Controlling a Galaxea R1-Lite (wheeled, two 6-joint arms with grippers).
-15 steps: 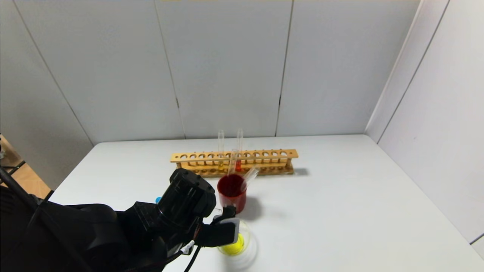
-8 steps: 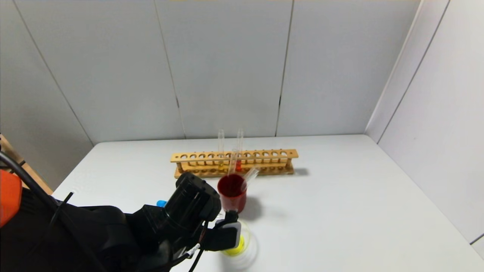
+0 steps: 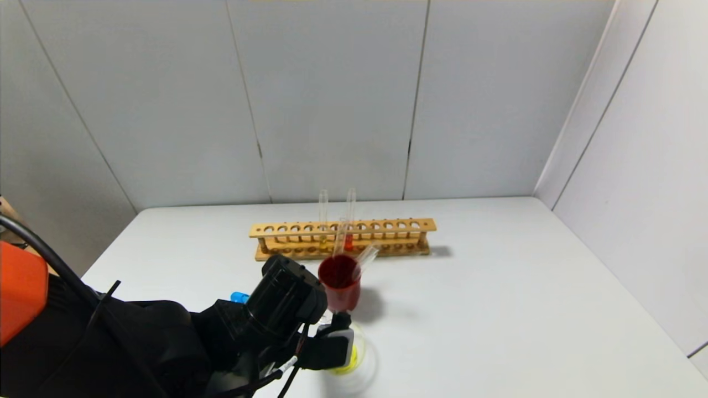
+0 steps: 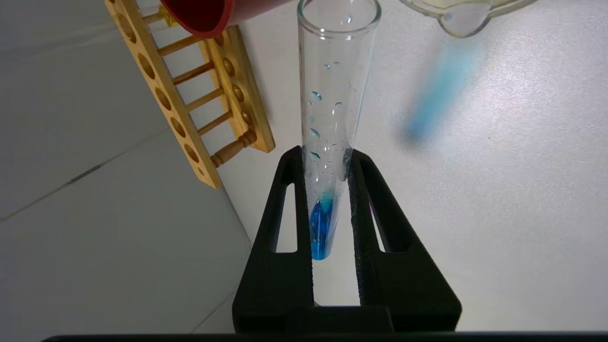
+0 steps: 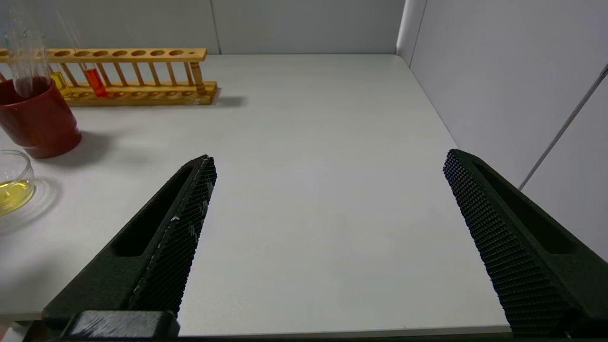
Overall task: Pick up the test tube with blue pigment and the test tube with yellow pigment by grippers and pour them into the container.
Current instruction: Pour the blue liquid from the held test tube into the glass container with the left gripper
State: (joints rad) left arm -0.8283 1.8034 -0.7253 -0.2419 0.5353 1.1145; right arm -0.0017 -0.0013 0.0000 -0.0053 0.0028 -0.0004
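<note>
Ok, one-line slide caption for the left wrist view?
Left tool clamps the blue-pigment test tube, mouth near the container.

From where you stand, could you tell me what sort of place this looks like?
Probably a small chemistry bench set up for a trial: a wooden test tube rack on a white table, a glass dish of yellow liquid, and plain grey partition walls around it.
</note>
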